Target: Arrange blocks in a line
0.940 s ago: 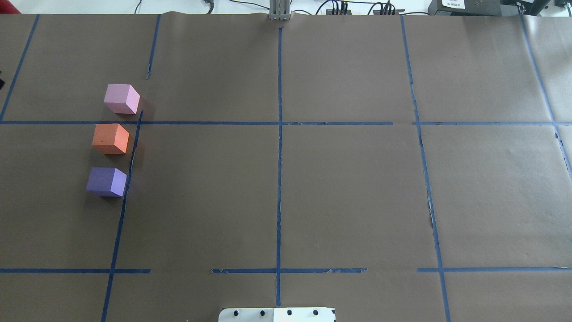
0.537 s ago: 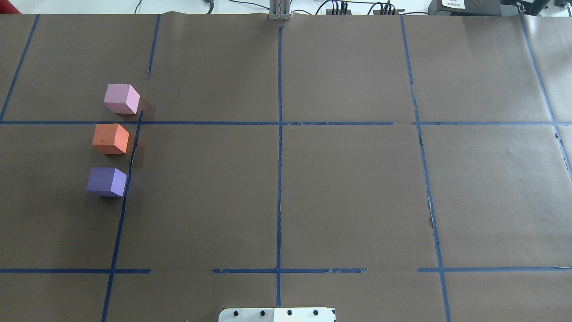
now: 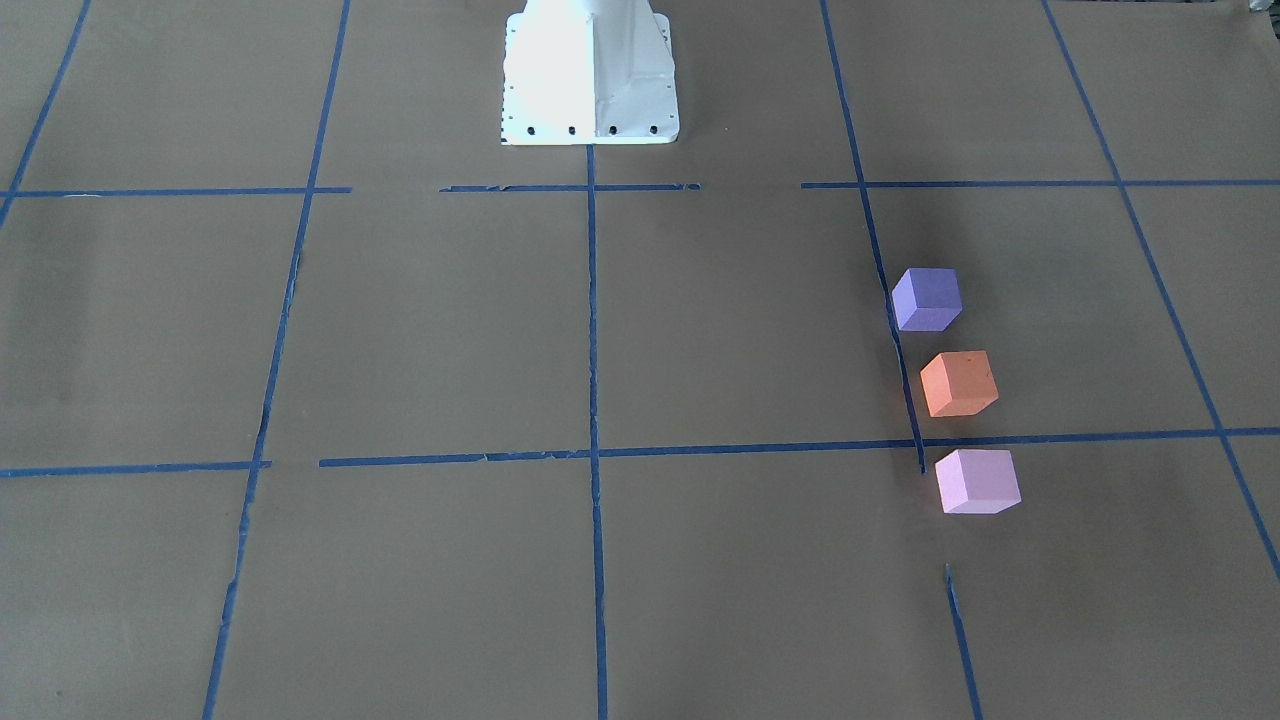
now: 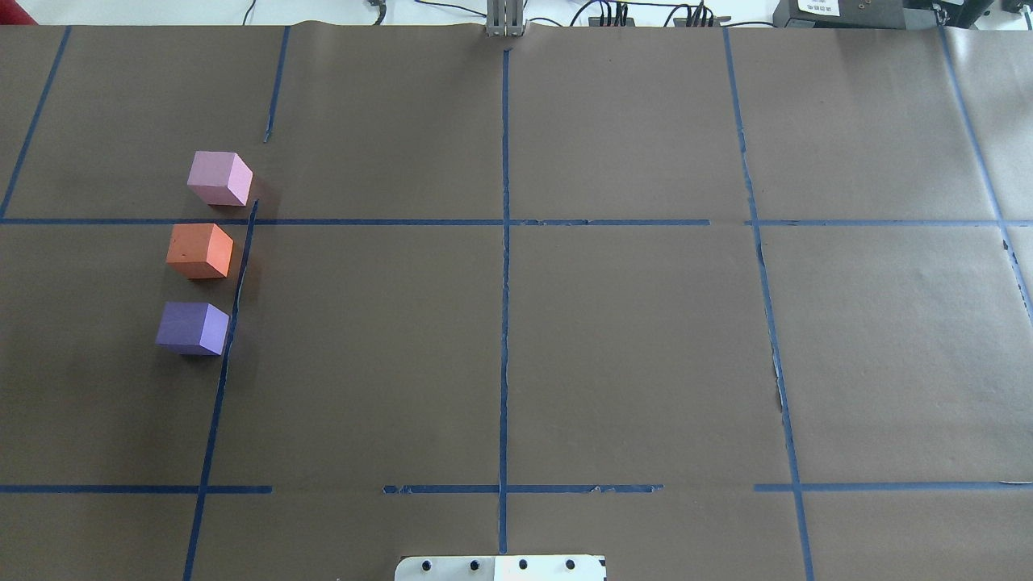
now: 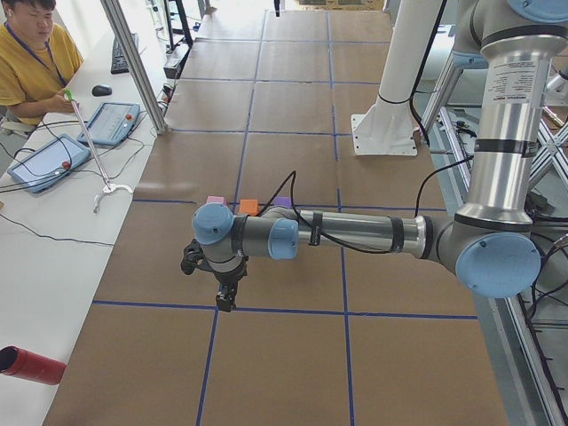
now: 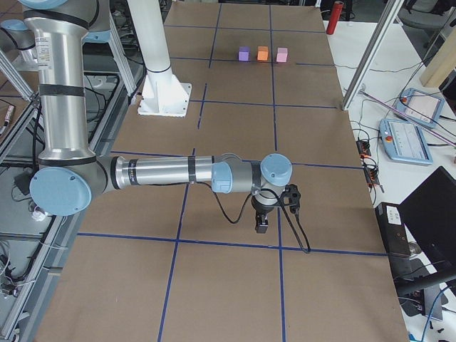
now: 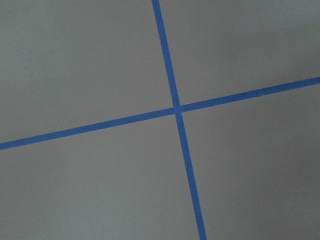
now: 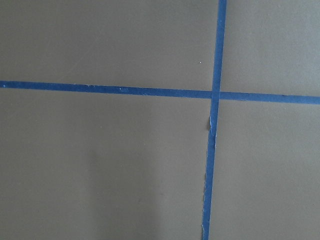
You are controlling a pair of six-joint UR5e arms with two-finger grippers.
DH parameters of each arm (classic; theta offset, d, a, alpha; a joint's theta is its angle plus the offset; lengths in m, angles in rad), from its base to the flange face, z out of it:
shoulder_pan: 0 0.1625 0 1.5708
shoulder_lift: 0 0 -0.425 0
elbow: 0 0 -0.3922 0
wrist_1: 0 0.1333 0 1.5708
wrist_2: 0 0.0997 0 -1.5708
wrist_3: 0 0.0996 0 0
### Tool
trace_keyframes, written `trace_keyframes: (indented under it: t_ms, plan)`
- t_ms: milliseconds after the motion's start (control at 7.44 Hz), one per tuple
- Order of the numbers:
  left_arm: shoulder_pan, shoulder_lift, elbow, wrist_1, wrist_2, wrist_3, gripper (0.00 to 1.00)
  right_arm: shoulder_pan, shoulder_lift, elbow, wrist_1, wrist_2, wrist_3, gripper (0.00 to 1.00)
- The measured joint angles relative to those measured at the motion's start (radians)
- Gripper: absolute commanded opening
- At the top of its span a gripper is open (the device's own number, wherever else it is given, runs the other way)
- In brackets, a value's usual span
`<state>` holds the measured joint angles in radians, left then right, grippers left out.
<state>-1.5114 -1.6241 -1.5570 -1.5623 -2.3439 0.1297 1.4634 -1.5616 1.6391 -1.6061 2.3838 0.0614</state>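
Three blocks stand in a line with small gaps on the brown table, on my left side: the pale pink block (image 4: pixel 219 177) farthest from me, the orange block (image 4: pixel 199 251) in the middle, the violet block (image 4: pixel 192 328) nearest. They also show in the front view: violet (image 3: pixel 926 299), orange (image 3: pixel 958 383), pink (image 3: pixel 976 481). My left gripper (image 5: pixel 226 297) hangs over a tape crossing, well away from the blocks and empty. My right gripper (image 6: pixel 261 224) hangs over a tape crossing on the table's right side. I cannot tell whether either is open or shut.
Blue tape lines (image 4: pixel 504 282) divide the table into squares. My white base (image 3: pixel 588 75) stands at the near edge. An operator (image 5: pixel 31 62) sits at a side table with pendants (image 5: pixel 111 122). A red cylinder (image 5: pixel 31 366) lies there.
The blocks have not moved. A small dark shape at the overhead view's left edge has gone out of the frame.
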Motion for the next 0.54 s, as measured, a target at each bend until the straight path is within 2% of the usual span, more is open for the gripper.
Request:
trace_keyframes:
  t_ms: [537]
  plan:
    - [-0.001,0.003,0.001,-0.004,-0.014,0.0,1.0,0.0,0.0,-0.001,0.0,0.0,0.0,1.0]
